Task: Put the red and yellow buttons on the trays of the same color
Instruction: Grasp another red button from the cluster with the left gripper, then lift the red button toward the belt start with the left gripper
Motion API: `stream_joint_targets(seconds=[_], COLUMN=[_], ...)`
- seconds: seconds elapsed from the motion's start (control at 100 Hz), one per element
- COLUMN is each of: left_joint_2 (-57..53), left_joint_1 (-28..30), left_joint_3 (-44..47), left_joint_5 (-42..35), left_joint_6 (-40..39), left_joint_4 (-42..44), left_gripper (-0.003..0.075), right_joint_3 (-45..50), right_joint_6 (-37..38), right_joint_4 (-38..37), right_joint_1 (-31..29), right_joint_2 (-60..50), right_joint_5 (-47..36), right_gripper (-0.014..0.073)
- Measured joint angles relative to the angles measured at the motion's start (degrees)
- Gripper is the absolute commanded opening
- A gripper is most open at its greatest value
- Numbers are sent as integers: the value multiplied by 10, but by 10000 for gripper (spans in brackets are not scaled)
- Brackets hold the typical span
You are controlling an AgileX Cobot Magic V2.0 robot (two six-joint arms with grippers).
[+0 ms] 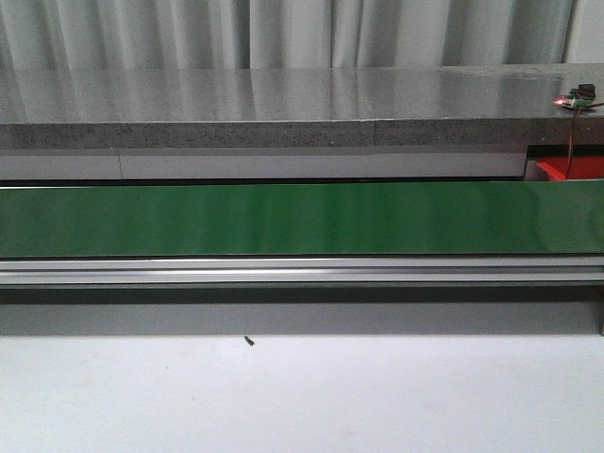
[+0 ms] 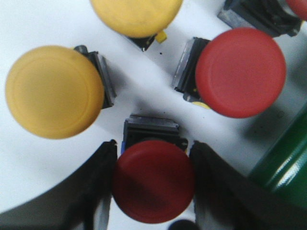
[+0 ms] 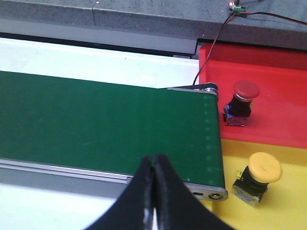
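In the left wrist view a red button (image 2: 153, 181) stands on a white surface, and my left gripper (image 2: 154, 148) is shut on it, both fingers pressing the sides of its cap. Around it are two yellow buttons (image 2: 55, 91) (image 2: 136, 14) and two other red buttons (image 2: 240, 72). My right gripper (image 3: 154, 158) is shut with nothing in it, over the near edge of the green belt (image 3: 96, 124). Past the belt's end, the red tray (image 3: 278, 96) holds a red button (image 3: 242, 103) and the yellow tray (image 3: 288, 191) holds a yellow button (image 3: 256, 177). In the front view only a corner of the red tray (image 1: 571, 170) shows.
The long green belt (image 1: 283, 219) runs across the front view on a metal rail (image 1: 283, 272), with a grey ledge (image 1: 283, 104) behind it. A dark cable (image 3: 211, 52) runs from a small board (image 1: 578, 97) down to the belt's end. A green rounded part (image 2: 283, 167) sits beside the held button.
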Motion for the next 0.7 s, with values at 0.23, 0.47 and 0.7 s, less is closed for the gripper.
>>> stream_joint_targets(seconds=[0.23, 0.47, 0.7], left_joint_2=[-26, -121, -165], left_joint_1=[0, 0, -43], left_joint_3=[0, 0, 0], left_joint_5=[-2, 27, 58], left_joint_6=[0, 13, 31], left_joint_4=[1, 4, 8], left_gripper=[96, 96, 96], right_joint_3=[0, 0, 0], right_joint_6=[0, 0, 0], right_joint_4=[0, 0, 0], right_joint_1=[0, 0, 0], right_joint_2=[0, 0, 0], right_joint_5=[0, 0, 0], right_gripper=[-118, -118, -118])
